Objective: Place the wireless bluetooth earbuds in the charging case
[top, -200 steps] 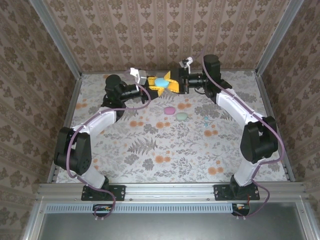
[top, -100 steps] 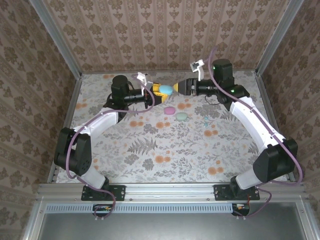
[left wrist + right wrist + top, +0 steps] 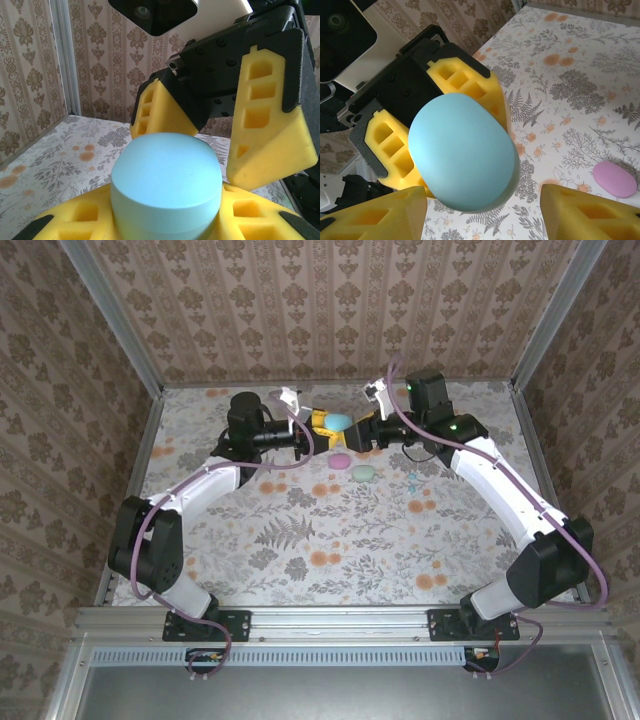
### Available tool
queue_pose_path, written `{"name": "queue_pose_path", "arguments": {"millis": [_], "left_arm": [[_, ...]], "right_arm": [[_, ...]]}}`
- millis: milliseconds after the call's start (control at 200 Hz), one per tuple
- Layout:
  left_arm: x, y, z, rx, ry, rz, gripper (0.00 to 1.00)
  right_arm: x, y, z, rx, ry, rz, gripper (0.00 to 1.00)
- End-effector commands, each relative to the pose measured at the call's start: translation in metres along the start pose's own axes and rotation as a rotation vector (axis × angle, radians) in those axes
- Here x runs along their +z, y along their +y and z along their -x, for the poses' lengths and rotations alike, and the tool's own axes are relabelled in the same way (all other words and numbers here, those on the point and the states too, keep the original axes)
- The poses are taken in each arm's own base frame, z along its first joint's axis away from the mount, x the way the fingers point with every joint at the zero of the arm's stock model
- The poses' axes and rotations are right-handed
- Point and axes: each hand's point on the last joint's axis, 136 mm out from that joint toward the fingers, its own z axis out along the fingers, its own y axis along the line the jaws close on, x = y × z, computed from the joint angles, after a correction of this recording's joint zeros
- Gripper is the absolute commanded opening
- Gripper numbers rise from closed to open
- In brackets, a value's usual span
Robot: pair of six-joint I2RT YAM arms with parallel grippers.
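A: Item one, the left fingers (image 3: pixel 492 100). What do we enter?

B: Yellow foam pads, clenched on the blue charging case (image 3: pixel 337 421). We list the case as pinched between them, one pad on each side. It is held up off the desk (image 3: pixel 300 540), with its rounded end pointing away from the left wrist.

A: Item two, the right fingers (image 3: pixel 285 150)?

B: Same yellow foam, released. They stand spread and face the left pair tip to tip, with the blue case just in front of them and partly inside their gap. We cannot tell whether a pad brushes the case.

A: Item three, the earbuds?

B: We count two teal earbuds (image 3: pixel 411 480), specks lying on the desk. They sit to the right of the right fingers and nearer the arm bases than their tips, well apart from the blue case and from the left fingers. They are too small for us to say how they lie.

A: Further stock on the desk?

B: Two more cases. The pink case (image 3: pixel 340 460) lies under the spot where the two pairs of fingers meet, a little toward the bases. The mint case (image 3: pixel 363 472) lies just beside it, on the side of the right fingers. Neither pair of fingers touches either case.
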Motion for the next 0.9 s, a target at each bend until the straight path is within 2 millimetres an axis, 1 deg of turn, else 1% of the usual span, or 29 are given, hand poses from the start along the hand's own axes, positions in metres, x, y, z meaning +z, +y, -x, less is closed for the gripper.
{"name": "queue_pose_path", "arguments": {"millis": [0, 135, 290, 410, 510, 605, 725, 820, 895], "left_arm": [[-0.004, -0.016, 0.029, 0.067, -0.039, -0.036, 0.28], [-0.005, -0.020, 0.031, 0.077, -0.040, -0.050, 0.28], [-0.005, -0.024, 0.027, 0.090, -0.026, -0.064, 0.28], [-0.006, -0.025, 0.024, 0.103, -0.016, -0.067, 0.28], [-0.007, -0.026, 0.025, 0.108, -0.016, -0.068, 0.28], [-0.006, -0.026, 0.024, 0.106, -0.015, -0.067, 0.28], [-0.006, -0.025, 0.023, 0.105, -0.014, -0.062, 0.28], [-0.006, -0.024, 0.023, 0.104, -0.013, -0.059, 0.28], [-0.005, -0.023, 0.023, 0.106, -0.012, -0.055, 0.28]], "right_arm": [[0.004, -0.006, 0.002, 0.006, 0.007, -0.037, 0.62], [0.003, -0.014, 0.004, 0.029, 0.001, -0.078, 0.61], [0.000, -0.016, 0.016, 0.124, -0.032, -0.049, 0.60], [-0.005, -0.026, 0.022, 0.196, -0.044, -0.055, 0.59], [-0.005, -0.033, 0.022, 0.229, -0.045, -0.069, 0.59], [-0.004, -0.035, 0.023, 0.247, -0.047, -0.069, 0.59], [-0.003, -0.032, 0.027, 0.262, -0.056, -0.052, 0.59], [-0.003, -0.037, 0.028, 0.281, -0.061, -0.071, 0.60], [-0.004, -0.035, 0.030, 0.295, -0.067, -0.065, 0.61]]}}
